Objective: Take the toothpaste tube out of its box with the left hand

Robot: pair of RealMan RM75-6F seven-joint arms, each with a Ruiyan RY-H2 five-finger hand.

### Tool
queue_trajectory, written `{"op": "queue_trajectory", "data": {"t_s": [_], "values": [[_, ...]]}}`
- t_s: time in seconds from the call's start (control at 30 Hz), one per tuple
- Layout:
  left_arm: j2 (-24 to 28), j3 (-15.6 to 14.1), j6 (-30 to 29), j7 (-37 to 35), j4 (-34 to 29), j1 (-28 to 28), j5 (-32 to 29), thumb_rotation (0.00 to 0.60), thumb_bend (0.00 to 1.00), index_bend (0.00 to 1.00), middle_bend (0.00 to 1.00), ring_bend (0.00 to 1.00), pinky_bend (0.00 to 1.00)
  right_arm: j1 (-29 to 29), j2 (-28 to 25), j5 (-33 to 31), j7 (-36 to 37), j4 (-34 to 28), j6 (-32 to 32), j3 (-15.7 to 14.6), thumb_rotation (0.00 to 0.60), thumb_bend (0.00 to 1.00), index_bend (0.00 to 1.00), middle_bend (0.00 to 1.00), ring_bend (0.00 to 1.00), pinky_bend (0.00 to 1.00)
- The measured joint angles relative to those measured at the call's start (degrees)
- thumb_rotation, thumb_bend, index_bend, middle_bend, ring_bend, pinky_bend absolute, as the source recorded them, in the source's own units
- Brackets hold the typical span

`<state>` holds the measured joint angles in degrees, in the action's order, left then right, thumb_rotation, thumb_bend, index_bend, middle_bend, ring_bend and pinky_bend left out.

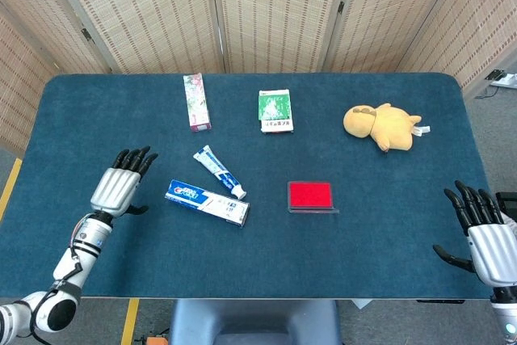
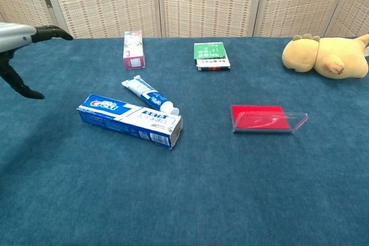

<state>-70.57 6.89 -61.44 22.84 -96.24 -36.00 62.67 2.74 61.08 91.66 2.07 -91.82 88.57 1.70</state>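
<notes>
The blue toothpaste box (image 1: 207,202) (image 2: 130,120) lies flat on the blue table (image 1: 323,264), its open end toward the right. Just behind it lies the toothpaste tube (image 1: 219,172) (image 2: 150,95), out of the box, white cap pointing front right and close to the box's right end. My left hand (image 1: 121,185) (image 2: 21,47) hovers open a little left of the box, fingers spread, holding nothing. At the table's front right edge my right hand (image 1: 479,235) is open with its fingers pointing level toward the back.
A pink box (image 1: 195,101) and a green packet (image 1: 275,110) lie at the back. A yellow plush toy (image 1: 383,125) sits at the back right. A red card in a clear holder (image 1: 311,196) lies right of the toothpaste box.
</notes>
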Motion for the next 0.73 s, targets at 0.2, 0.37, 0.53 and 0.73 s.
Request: {"op": "queue_trajectory", "data": {"t_s": [0.2, 0.37, 0.53, 0.73], "values": [[3.8, -2.3, -1.9, -11.1, 0.6, 4.3, 6.2, 0.6, 0.12, 0.0, 0.0, 0.0, 0.0, 0.0, 0.4, 0.1, -1.6, -0.3, 0.0, 0.0, 0.6, 0.21, 0.0, 0.0, 0.0, 0.0], [4.1, -6.4, -11.8, -18.1, 5.8, 11.6, 18.1, 0.6, 0.12, 0.0, 0.0, 0.0, 0.0, 0.0, 1.3, -0.2, -4.7, -0.6, 0.1, 0.2, 0.6, 0.21, 0.0, 0.0, 0.0, 0.0], [1.8, -9.4, -23.1, -24.8, 15.1, 19.0, 23.9, 0.6, 0.12, 0.0, 0.0, 0.0, 0.0, 0.1, 2.8, -0.8, -9.0, -1.2, -0.4, 0.4, 0.6, 0.21, 0.0, 0.0, 0.0, 0.0], [1.4, -10.6, -25.5, -29.3, 19.3, 22.6, 26.2, 0.6, 0.12, 0.0, 0.0, 0.0, 0.0, 1.0, 4.7, -2.7, -13.8, -1.6, -2.5, 1.0, 0.6, 0.21, 0.0, 0.0, 0.0, 0.0]]}}
